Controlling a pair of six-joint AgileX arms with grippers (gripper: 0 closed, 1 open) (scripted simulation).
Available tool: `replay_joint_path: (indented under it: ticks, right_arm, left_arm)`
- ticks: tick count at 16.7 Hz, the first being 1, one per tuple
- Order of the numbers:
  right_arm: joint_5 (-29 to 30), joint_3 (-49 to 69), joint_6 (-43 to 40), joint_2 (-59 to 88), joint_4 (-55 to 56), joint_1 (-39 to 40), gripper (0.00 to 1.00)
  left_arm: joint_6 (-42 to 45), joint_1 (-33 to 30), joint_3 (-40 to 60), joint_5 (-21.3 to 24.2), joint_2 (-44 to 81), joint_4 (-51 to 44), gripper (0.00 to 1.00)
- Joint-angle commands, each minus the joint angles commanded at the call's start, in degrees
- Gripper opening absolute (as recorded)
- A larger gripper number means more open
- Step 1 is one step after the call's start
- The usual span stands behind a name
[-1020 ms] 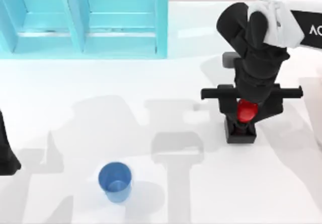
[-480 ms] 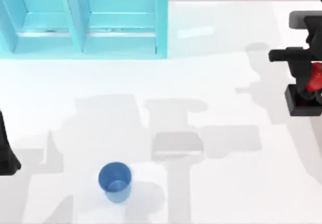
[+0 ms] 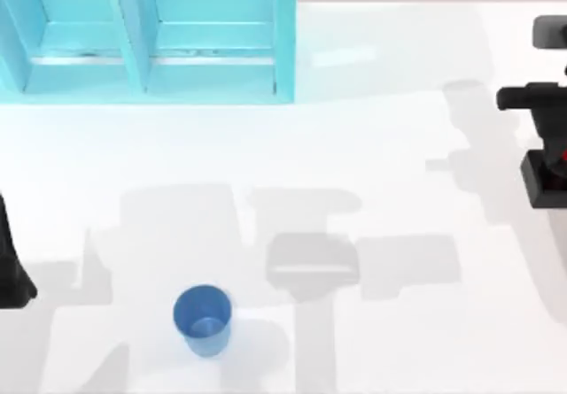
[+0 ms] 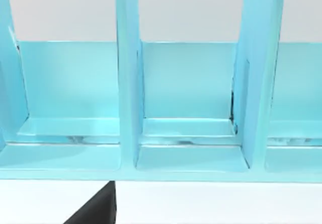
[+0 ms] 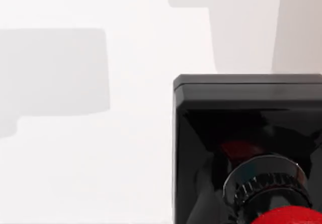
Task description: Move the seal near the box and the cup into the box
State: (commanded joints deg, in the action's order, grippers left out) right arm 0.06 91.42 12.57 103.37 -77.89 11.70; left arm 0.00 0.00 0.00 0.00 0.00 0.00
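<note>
The cup (image 3: pixel 203 320) stands alone on the near part of the worktop (image 3: pixel 372 341), a bit left of the middle. My left arm is parked at the left edge, closer to the cup than the right arm is. Farther back, at the right edge, the right gripper (image 3: pixel 554 159) holds the seal (image 3: pixel 547 180) tight, up off the worktop. In the right wrist view the seal (image 5: pixel 246 148) shows its black block and red knob. The box (image 3: pixel 146 35) sits at the far left, well apart, so the seal must travel left and far.
</note>
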Motion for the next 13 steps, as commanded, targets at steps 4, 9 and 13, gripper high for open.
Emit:
replay_joint_path:
  ticks: [4, 9, 13]
  right_arm:
    - [-0.05, -1.3, -0.88, -2.28, -1.37, -0.84, 0.0]
    - [-0.06, -3.32, -0.79, -1.97, 1.04, -0.52, 0.0]
    - [-0.05, -11.1, -0.68, -1.54, 9.34, -0.63, 0.0]
  left_arm:
    - [0.0, 0.0, 0.0, 0.0, 0.0, 0.0, 1.0]
    - [0.0, 0.0, 0.0, 0.0, 0.0, 0.0, 1.0]
    - [0.0, 0.0, 0.0, 0.0, 0.0, 0.0, 1.0]
